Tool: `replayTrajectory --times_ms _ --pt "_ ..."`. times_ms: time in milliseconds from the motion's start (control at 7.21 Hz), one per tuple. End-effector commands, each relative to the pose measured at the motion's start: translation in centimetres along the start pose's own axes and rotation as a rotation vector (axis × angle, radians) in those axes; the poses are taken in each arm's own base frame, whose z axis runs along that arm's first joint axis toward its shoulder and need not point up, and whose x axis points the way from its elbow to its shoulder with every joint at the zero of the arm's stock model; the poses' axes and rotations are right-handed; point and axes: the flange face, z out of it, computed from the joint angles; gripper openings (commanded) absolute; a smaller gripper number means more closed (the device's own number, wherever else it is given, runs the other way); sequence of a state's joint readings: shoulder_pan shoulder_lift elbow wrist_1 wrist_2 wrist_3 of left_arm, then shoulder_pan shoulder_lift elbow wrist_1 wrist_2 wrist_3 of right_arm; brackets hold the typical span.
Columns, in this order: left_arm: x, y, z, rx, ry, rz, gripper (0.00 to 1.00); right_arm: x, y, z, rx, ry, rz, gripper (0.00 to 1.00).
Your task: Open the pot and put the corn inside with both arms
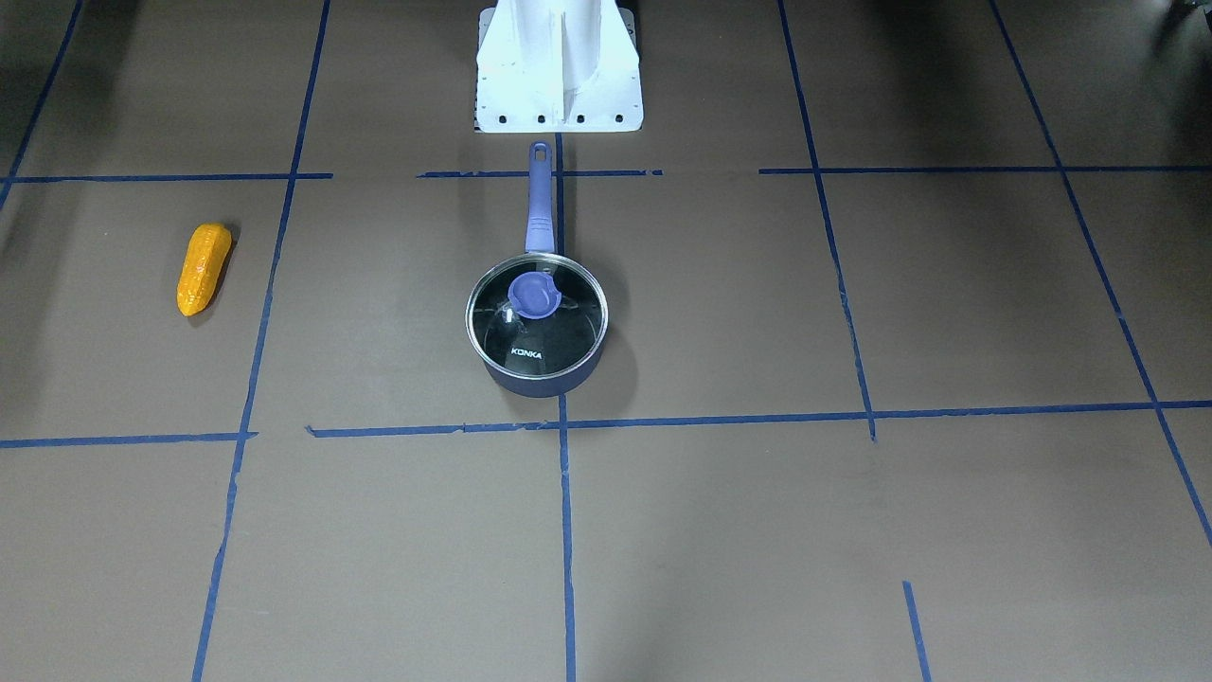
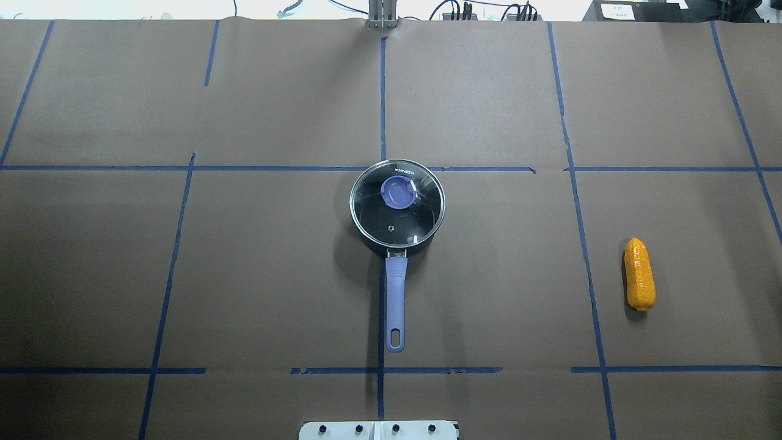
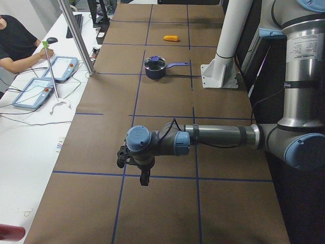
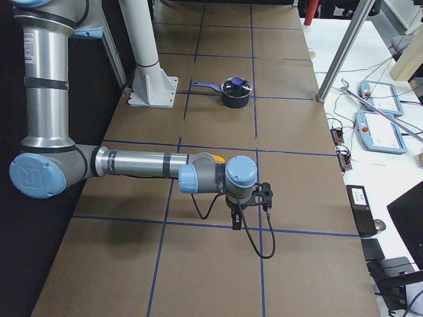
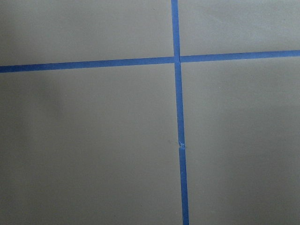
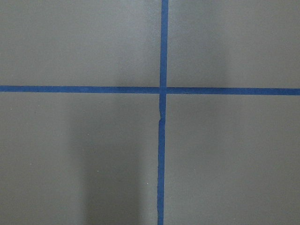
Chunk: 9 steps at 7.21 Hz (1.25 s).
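Step one, pending: pot (image 1: 542, 382), glass lid (image 1: 530, 332) seated; corn (image 2: 639, 274) well apart on the pot's robot-right side; left gripper (image 3: 143, 175) and right gripper (image 4: 236, 218) both far from the pot, opening cannot be told; next likely needs a grasp on the lid's knob (image 1: 535, 296).

Left arm (image 3: 223, 136): upper link upright, elbow bent square, forearm level and stretched out over the table.
Left wrist (image 3: 155, 144): light-blue caps, black cable looped above it.
Left gripper (image 3: 144, 180): black, hangs straight down, tips clear of the surface; fingers' spread not readable from the side.
Right arm (image 4: 139, 164): same pose, upright upper link, level forearm.
Right wrist (image 4: 231, 177): blue-capped, cable drooping below.
Right gripper (image 4: 236, 223): points down, holds nothing visible; spread not readable.
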<state>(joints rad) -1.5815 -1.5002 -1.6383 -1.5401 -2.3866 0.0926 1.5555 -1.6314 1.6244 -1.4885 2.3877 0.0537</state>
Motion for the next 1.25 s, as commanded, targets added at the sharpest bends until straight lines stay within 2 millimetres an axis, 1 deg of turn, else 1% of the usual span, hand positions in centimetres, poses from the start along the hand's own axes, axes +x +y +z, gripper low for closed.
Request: replayTrajectory --times_ms 0,693,832,971,1109 --pt "0.0 0.0 -0.1 0.001 0.000 -0.002 1.00 0.1 0.1 0.1 -0.001 0.002 0.001 1.00" --pt "0.3 -0.1 -0.3 0.005 0.000 0.005 1.00 -0.2 0.1 -0.1 0.003 -0.004 0.003 1.00" --pt "0.8 -0.2 -0.8 0.015 -0.001 0.012 1.00 -0.2 0.1 -0.2 0.003 -0.002 0.009 1.00" --pt "1.9 -0.5 -1.8 0.036 -0.003 0.032 1.00 -0.2 0.1 -0.2 0.004 -0.003 0.012 1.00" --pt "3.5 -1.0 -3.2 0.052 -0.007 0.050 1.00 -0.3 0.1 -0.3 0.005 -0.001 0.011 1.00"
